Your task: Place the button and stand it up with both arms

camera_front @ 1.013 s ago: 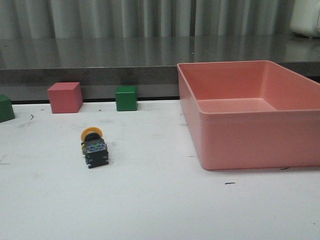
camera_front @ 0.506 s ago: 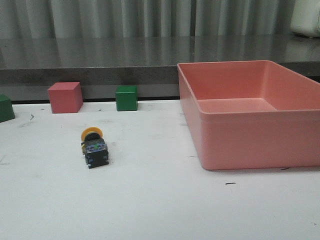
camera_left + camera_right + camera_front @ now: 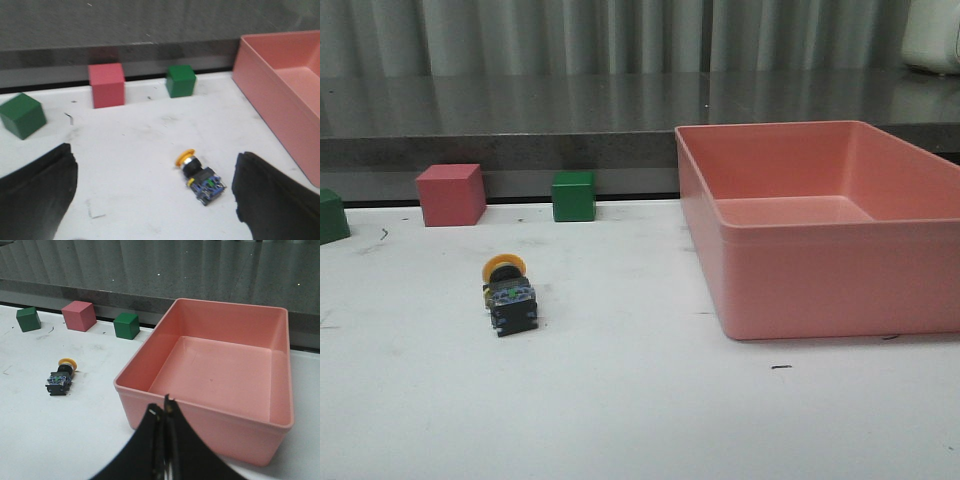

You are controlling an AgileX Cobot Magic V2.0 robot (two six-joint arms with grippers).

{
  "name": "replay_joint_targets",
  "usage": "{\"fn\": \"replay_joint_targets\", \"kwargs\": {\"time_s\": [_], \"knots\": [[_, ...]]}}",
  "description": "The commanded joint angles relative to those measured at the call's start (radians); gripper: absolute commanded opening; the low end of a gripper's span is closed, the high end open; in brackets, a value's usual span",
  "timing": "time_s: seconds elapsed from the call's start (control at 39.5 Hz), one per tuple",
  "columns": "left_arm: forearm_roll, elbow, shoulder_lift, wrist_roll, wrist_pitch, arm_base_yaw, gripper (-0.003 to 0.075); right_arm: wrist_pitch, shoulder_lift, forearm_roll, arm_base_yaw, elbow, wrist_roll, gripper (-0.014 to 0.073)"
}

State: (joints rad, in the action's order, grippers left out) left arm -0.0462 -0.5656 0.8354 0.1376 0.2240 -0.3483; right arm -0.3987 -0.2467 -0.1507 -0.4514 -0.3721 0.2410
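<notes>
The button [image 3: 507,293] lies on its side on the white table, yellow cap toward the back, black base toward the front. In the left wrist view the button [image 3: 200,176] lies between the wide-spread black fingers, closer to the one finger [image 3: 270,200]; my left gripper [image 3: 155,200] is open and empty above the table. In the right wrist view the button [image 3: 62,377] lies far from my right gripper [image 3: 162,412], which is shut and empty in front of the pink bin. No gripper shows in the front view.
A large pink bin [image 3: 820,260] stands on the right of the table. A pink cube [image 3: 450,194] and a green cube [image 3: 573,196] sit at the back edge; another green cube [image 3: 332,216] is at the far left. A dark counter runs behind.
</notes>
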Motion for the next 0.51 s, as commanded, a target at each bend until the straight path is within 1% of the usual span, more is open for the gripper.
{"fn": "replay_joint_targets", "kwargs": {"time_s": [0.0, 0.1, 0.25, 0.48], "knots": [[0.032, -0.080, 0.101, 0.012, -0.061, -0.063, 0.0596, 0.089, -0.008, -0.018, 0.006, -0.026, -0.010, -0.0062], [0.060, -0.160, 0.230, 0.012, 0.010, -0.087, 0.0596, 0.089, -0.008, -0.018, 0.006, -0.026, -0.010, -0.0062], [0.097, -0.326, 0.443, 0.012, 0.176, -0.087, 0.0596, 0.089, -0.008, -0.018, 0.006, -0.026, -0.010, -0.0062], [0.185, -0.551, 0.705, 0.012, 0.373, -0.087, 0.0596, 0.089, -0.008, -0.018, 0.006, -0.026, -0.010, -0.0062]]}}
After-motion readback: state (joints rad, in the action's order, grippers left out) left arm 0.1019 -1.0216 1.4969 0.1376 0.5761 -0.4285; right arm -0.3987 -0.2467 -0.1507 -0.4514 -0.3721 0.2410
